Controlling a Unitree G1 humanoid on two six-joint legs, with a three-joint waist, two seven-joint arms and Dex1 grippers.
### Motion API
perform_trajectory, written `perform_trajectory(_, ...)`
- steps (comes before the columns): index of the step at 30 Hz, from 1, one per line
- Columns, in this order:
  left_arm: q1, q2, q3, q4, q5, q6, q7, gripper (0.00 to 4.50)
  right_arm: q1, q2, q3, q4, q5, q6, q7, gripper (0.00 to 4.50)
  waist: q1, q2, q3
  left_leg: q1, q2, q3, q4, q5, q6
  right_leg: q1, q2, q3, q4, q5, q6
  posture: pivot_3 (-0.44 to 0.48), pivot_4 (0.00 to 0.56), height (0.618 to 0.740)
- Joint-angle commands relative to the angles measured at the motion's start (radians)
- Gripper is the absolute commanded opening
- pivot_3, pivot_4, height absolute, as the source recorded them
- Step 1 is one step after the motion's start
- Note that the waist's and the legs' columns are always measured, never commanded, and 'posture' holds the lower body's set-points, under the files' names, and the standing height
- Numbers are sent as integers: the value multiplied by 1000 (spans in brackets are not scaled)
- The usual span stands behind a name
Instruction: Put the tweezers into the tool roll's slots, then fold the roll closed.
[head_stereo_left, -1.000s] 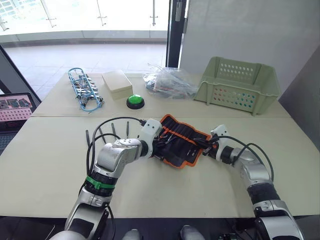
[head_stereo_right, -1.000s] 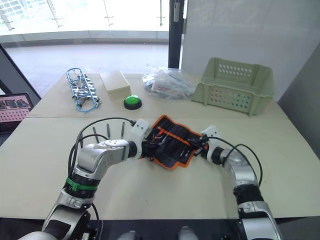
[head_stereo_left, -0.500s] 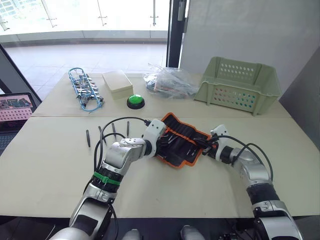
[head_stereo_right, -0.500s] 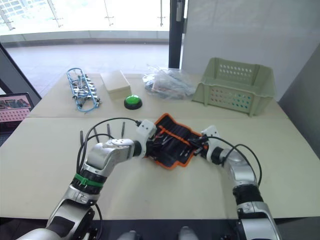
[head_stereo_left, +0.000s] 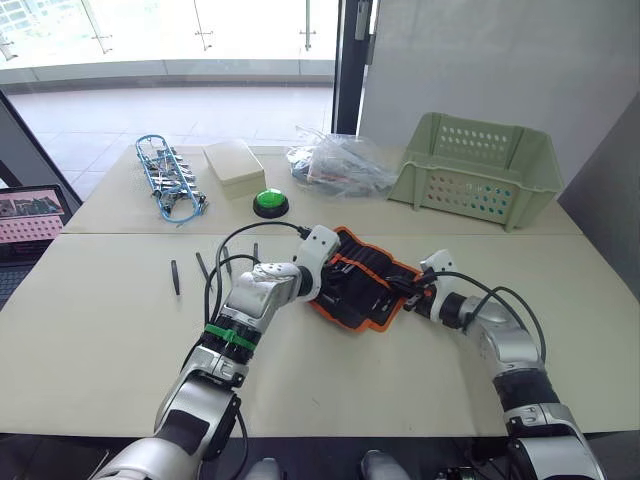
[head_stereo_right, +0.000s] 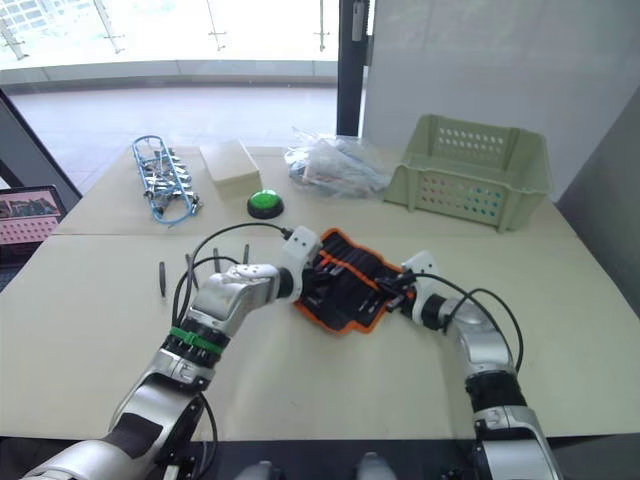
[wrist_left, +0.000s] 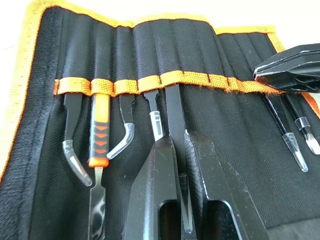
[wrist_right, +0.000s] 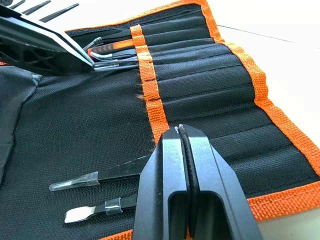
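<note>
The tool roll lies open on the table, black with orange edging, and several tools sit in its slots. My left gripper is shut on a black tweezers whose end goes under the orange band into a middle slot. In the head view that gripper is over the roll's left half. My right gripper is shut, its tips resting on the fabric by the orange band at the roll's right side. Several loose tweezers lie on the table to the left.
Along the far side of the table stand a green perforated basket, a clear plastic bag, a green button, a beige box and a blue wire bundle. A laptop screen is at the left edge.
My left arm has reached further right, carrying its gripper and the tweezers onto the roll. The right gripper has stayed where it was.
</note>
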Motion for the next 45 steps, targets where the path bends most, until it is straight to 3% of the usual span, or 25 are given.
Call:
perform_trajectory(1, -51, -44, -21, 80, 36, -110, -24, 0, 27, 7, 35, 25, -27, 40, 10, 37, 1, 0, 0, 0, 0, 0, 0, 0, 0, 0, 0, 0, 0, 0, 0, 0, 150, 740)
perform_trajectory(9, -139, -126, -14, 361, 120, -354, -51, 0, 26, 4, 43, 21, -32, 45, 19, 37, 2, 0, 0, 0, 0, 0, 0, 0, 0, 0, 0, 0, 0, 0, 0, 0, 150, 740)
perform_trajectory(18, -118, -130, 3, 375, 151, -402, -66, 0, 68, 11, 35, -20, -23, 57, 3, 37, 3, 0, 0, 0, -1, 0, 0, 0, 0, 0, 0, 0, 0, 0, 0, 0, 150, 740)
perform_trajectory(22, -97, -77, 0, 297, 162, -345, -96, 1426, 79, 10, 33, -27, -23, 58, 1, 0, 0, 0, 0, 0, 0, 0, 0, 0, 0, 0, 0, 0, 0, 0, 0, 0, 150, 740)
perform_trajectory(31, 1, 75, 99, -68, 88, -110, -124, 4386, 91, 4, 22, -38, -23, 60, -9, 0, 0, 0, 0, 0, 1, 0, 0, 0, 0, 0, 1, 0, 0, 0, 0, 0, 150, 740)
perform_trajectory(40, 134, 232, 311, -308, -35, -64, -124, 4450, 98, 12, 4, -67, -14, 50, -24, 0, 0, 1, 0, 0, 1, 0, 0, 0, 0, 0, 0, 0, 1, 0, 0, 0, 150, 740)
perform_trajectory(45, 377, 303, 474, -355, -48, -219, -90, 4450, 62, 6, 26, -33, -43, 5, -11, 0, -10, 1, -1, 0, 2, 0, 0, 0, 0, -2, 1, 0, 1, 0, 0, 0, 150, 740)
